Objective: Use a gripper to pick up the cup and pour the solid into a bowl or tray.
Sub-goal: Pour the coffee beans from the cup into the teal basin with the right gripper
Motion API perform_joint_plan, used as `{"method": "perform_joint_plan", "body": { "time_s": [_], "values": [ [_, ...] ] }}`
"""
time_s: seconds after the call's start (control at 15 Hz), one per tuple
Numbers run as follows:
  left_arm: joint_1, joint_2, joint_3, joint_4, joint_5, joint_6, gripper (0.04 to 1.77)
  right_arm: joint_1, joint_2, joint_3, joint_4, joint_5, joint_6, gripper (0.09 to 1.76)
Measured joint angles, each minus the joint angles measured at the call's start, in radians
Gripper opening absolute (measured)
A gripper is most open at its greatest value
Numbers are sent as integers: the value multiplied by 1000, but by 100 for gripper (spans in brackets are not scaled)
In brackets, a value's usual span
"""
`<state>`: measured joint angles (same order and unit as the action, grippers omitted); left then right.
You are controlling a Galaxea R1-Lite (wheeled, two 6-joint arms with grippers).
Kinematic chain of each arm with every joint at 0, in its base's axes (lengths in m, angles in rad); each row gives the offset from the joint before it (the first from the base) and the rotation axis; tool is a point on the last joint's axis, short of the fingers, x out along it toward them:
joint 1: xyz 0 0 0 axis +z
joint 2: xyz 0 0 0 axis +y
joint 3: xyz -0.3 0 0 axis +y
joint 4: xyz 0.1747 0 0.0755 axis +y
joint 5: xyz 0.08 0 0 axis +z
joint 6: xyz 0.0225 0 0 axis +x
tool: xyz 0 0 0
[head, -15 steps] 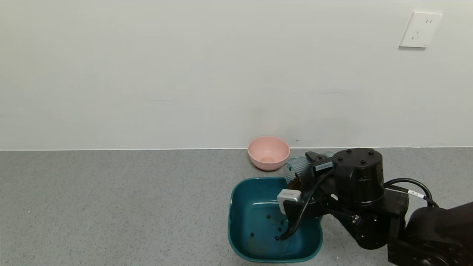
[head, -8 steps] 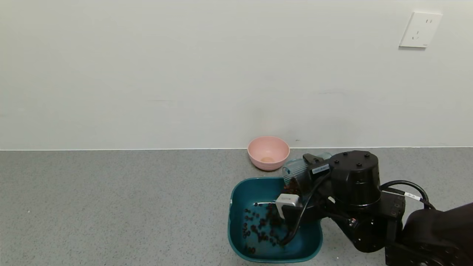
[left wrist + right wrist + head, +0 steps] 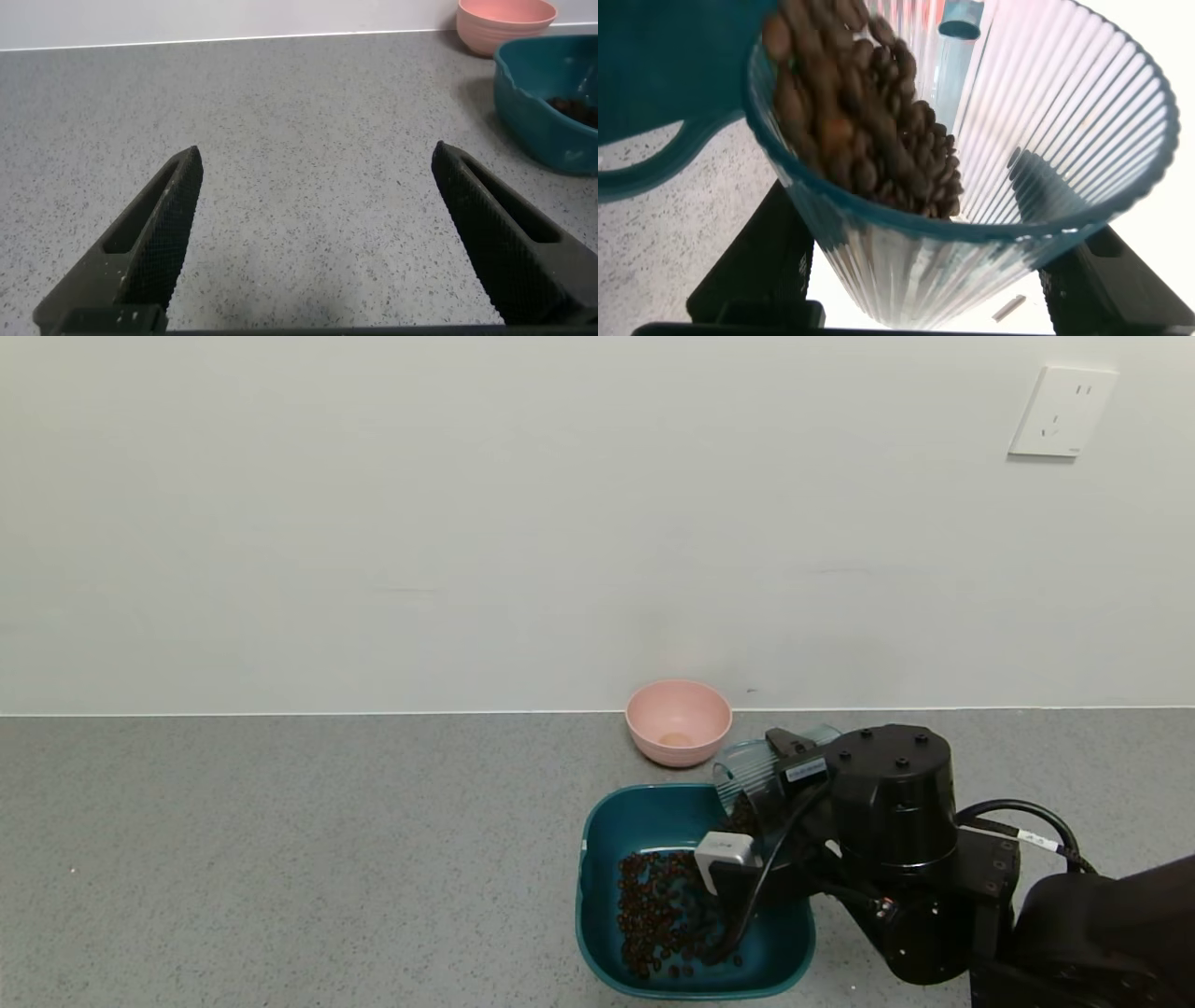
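My right gripper [image 3: 775, 775] is shut on the ribbed translucent cup [image 3: 747, 767] and holds it tipped, mouth down, over the far right rim of the teal basin [image 3: 597, 859]. Many dark brown beans [image 3: 658, 915] lie on the basin floor. In the right wrist view the cup [image 3: 1046, 140] fills the picture between my two black fingers [image 3: 757, 261], with a heap of beans [image 3: 868, 112] sliding towards its rim over the basin edge [image 3: 654, 112]. My left gripper [image 3: 318, 177] is open and empty over bare counter, out of the head view.
A small pink bowl [image 3: 679, 721] stands against the wall just behind the basin; it also shows in the left wrist view [image 3: 505, 21] beside the basin [image 3: 542, 121]. The grey speckled counter stretches away to the left. A white wall socket [image 3: 1061, 411] is high on the right.
The cup has tipped further and beans have poured out: the basin went from a few scattered beans to a broad layer. My right wrist has stayed almost in place.
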<state>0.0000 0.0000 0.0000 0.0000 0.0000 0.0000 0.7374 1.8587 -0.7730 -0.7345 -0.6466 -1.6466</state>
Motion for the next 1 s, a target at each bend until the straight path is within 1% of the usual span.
{"method": "perform_joint_plan", "body": {
  "time_s": [1.0],
  "values": [
    [0,0,0,0,0,0,176,6,1,15,-1,-3,-30,136]
  ]
}}
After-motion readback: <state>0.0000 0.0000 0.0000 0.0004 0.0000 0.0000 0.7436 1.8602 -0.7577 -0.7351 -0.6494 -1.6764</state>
